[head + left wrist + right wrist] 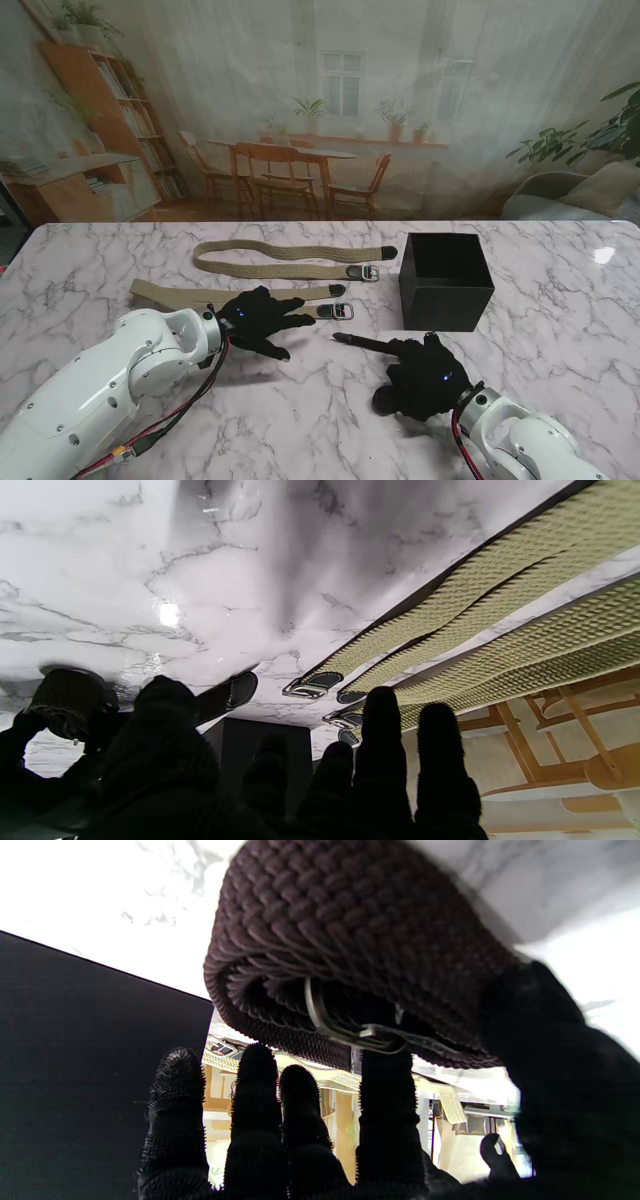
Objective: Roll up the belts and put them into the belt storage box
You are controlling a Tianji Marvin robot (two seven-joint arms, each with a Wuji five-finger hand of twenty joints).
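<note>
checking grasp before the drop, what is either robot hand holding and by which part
The right robot hand holds a rolled dark brown belt, thumb on the coil's side. The left robot hand holds nothing.

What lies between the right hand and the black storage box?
Stand view: only bare marble between right hand and box.

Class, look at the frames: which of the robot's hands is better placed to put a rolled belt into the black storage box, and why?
The right hand: it holds the rolled dark belt and sits just in front of the box. The left hand rests over a flat tan belt.
</note>
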